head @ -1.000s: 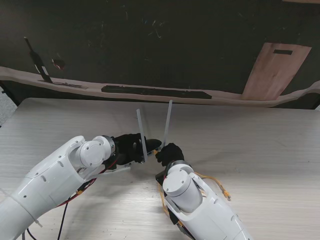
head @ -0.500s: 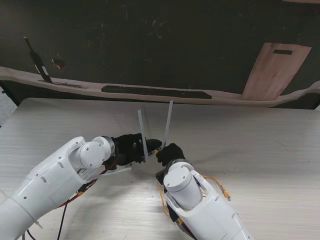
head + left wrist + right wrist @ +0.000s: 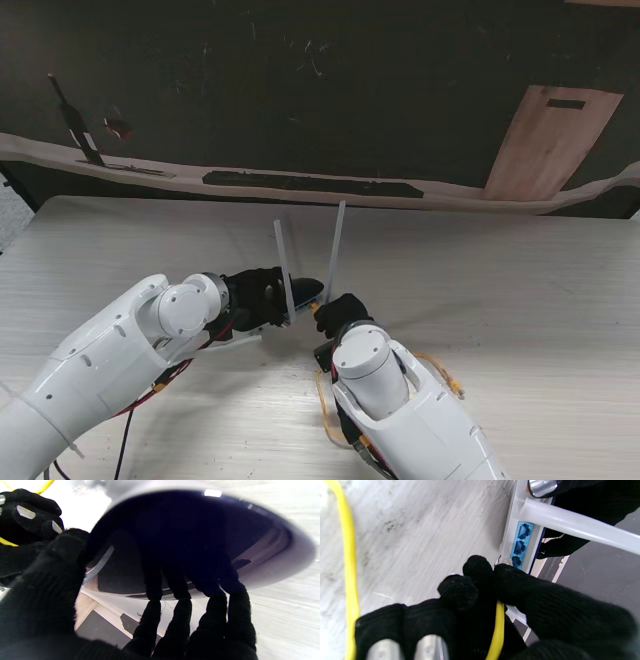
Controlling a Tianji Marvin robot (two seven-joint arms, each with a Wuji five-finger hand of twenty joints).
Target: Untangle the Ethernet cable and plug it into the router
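Router [image 3: 303, 291]: white body with two upright antennas, standing on the bench [image 3: 520, 300] near the middle, just ahead of both arms; a column of blue ports [image 3: 520, 545] is seen in the right wrist view.
Left hand [image 3: 262, 296]: closed around the router body from the left, gloved fingers [image 3: 152, 620] wrapped over its dark curved shell; the router is held steady.
Right hand [image 3: 340, 311]: closed on the Ethernet cable [image 3: 498, 630], pinched just behind the plug [image 3: 505, 560] between thumb and fingertips.
Plug position: the clear connector is seen touching or almost touching the port nearest the hand; whether it is seated cannot be told.
Cable run: yellow slack lies on the bench to the right of the right forearm [image 3: 445, 372], with another length seen along the bench in the right wrist view [image 3: 348, 555]; no knot is visible.
Change noted: compared with a second ago, the right hand has been drawn back slightly from the router's rear face; the left hand's hold is unchanged.
Meaning for the task: untangling is judged done; insertion is judged to be in hand, with a final straight push required.
Risk: a tilted plug may catch on the port edge.
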